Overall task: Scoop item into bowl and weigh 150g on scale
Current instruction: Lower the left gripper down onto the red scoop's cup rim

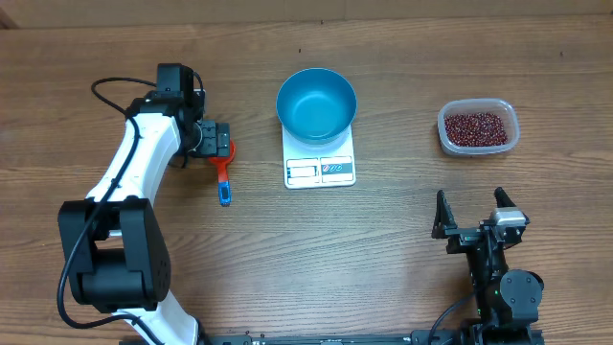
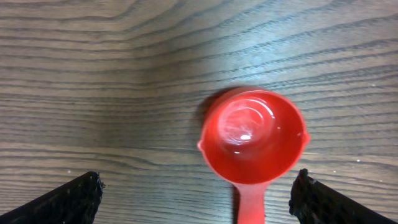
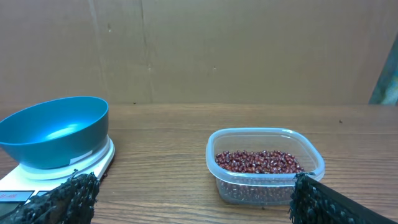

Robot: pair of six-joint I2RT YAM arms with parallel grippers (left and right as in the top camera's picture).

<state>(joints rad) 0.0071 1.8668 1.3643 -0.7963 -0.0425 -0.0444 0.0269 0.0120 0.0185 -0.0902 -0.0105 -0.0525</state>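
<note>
While 2 robot arms stand at a wooden tabletop (image 1: pixel 383 259) with jaws spread wide and nothing held, the blue bowl (image 1: pixel 317 103) sits empty on the rear part of the white scale (image 1: pixel 320 171), the scale's display strip showing in front of it; the beans (image 1: pixel 473 126), a loose dark red heap, lie in a clear plastic tub (image 1: pixel 445 129) well to the right of the scale; a red scoop (image 1: pixel 223 175) with a blue handle tip lies on the wood to the left of the scale, cup mouth up at the far end, handle pointing back toward the robot; the left end effector (image 1: pixel 213 139) hangs over that cup, fully open; the left wrist view shows the empty cup between the 2 dark fingertips (image 2: pixel 74 199), nearer the right one, with neither touching it; the right end effector (image 1: pixel 471 213), likewise fully open and gripping nothing, sits in front and to the right of the scale, on the near side of the tub; its wrist view looks across the wood at the bowl on the scale and the tub of beans, both beyond its fingertips (image 3: pixel 323 199).
</note>
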